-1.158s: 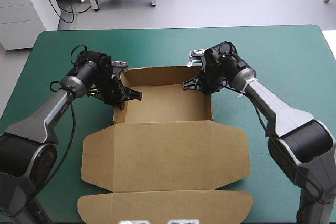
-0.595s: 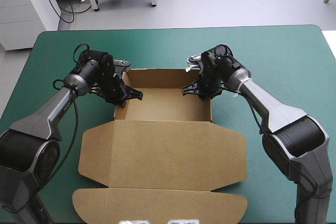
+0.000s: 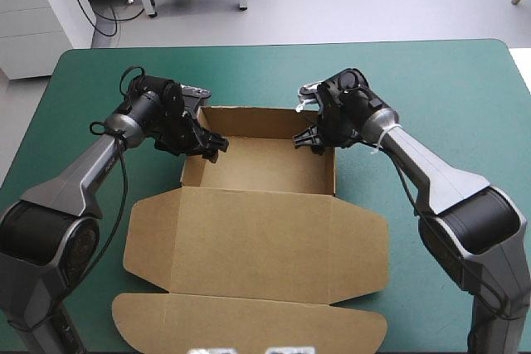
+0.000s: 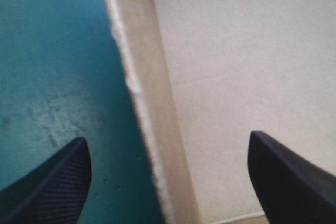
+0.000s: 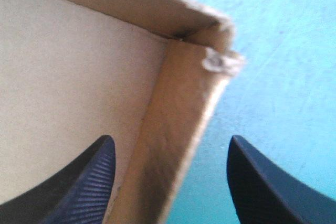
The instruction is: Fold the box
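A: What's changed?
B: The left hand [image 3: 209, 145] has edged farther along one wall of the box [image 3: 257, 163]; the right hand [image 3: 309, 140] straddles the opposite wall. Both are released.
A: Meaning?
B: The walls are likely seated; the box rests on the worktop [image 3: 448, 97].

The floor of the brown cardboard box [image 3: 259, 165], an open tray, is seen bare. Its left wall [image 4: 149, 98] is straddled by the parted black fingers of the left gripper [image 3: 211, 147], its right wall [image 5: 181, 140] by those of the right gripper [image 3: 311, 142]. Bare teal-green table cover [image 3: 440, 97] is seen beyond and beside the tray. The near side is taken up by the flat lid [image 3: 257, 242].
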{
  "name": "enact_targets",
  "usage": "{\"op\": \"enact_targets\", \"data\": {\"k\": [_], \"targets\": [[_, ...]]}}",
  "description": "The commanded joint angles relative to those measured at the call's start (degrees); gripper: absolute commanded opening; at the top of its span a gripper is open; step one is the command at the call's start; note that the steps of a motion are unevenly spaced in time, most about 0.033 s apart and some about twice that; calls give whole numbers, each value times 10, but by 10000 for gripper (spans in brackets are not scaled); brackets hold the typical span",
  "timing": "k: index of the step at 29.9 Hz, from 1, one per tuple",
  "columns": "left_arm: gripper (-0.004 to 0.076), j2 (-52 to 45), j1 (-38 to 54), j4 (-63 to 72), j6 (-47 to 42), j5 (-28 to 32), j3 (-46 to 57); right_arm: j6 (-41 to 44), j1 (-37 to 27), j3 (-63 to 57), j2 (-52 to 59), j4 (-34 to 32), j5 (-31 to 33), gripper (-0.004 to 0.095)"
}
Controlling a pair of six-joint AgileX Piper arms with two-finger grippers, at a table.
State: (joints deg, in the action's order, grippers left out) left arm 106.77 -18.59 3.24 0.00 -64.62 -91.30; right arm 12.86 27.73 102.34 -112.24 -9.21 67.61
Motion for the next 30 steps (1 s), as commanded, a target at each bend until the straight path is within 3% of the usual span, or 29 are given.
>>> {"op": "enact_targets", "data": {"k": [1, 7, 11, 14, 18, 30], "targets": [[584, -28, -3, -32, 3, -6, -44, -6, -1, 28, 68, -29, -6, 576], [580, -28, -3, -38, 3, -63, -155, -6, -1, 66, 116, -29, -6, 574], [516, -34, -3, -40, 3, -85, -246, 5, -1, 73, 158, -7, -6, 574], [374, -53, -3, -40, 0, -85, -283, 3, -1, 73, 186, -4, -6, 574], [-7, -103, -3, -61, 42, -85, -291, 3, -1, 73, 215, -4, -6, 574], [-8, -306, -3, -48, 45, -85, -273, 27, -1, 43, 204, 9, -6, 574]]}}
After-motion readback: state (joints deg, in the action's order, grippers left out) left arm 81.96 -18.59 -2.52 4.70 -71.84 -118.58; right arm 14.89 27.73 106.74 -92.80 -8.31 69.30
